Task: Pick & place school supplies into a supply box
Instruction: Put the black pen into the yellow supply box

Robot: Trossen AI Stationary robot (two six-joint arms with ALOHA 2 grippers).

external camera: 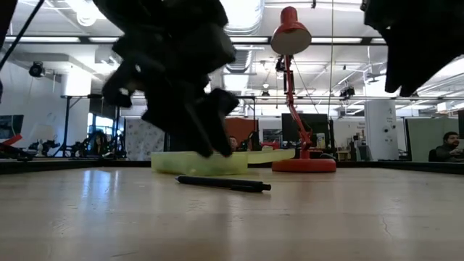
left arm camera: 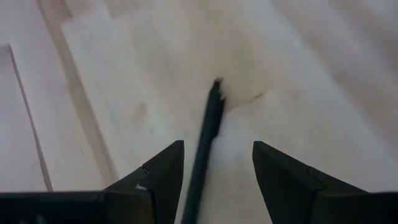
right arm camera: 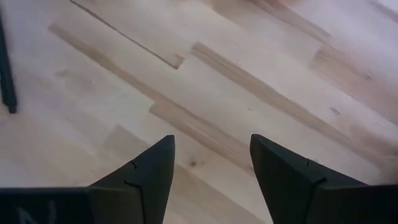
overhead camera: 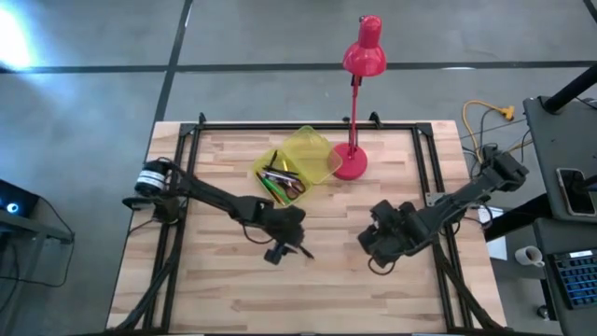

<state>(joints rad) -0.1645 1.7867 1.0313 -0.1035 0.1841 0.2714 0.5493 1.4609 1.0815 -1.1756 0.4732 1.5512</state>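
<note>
A dark pen lies flat on the wooden table; it also shows in the low view and the high view. My left gripper is open just above the pen, one finger on either side of it, touching nothing; it shows in the high view too. The yellow-green supply box lies open at the far middle of the table with several pens and pencils inside. My right gripper is open and empty over bare wood to the right.
A red desk lamp stands with its round base right of the box and its head beyond the far edge. A black frame runs along the table's far and side edges. Bare wood lies toward the near edge.
</note>
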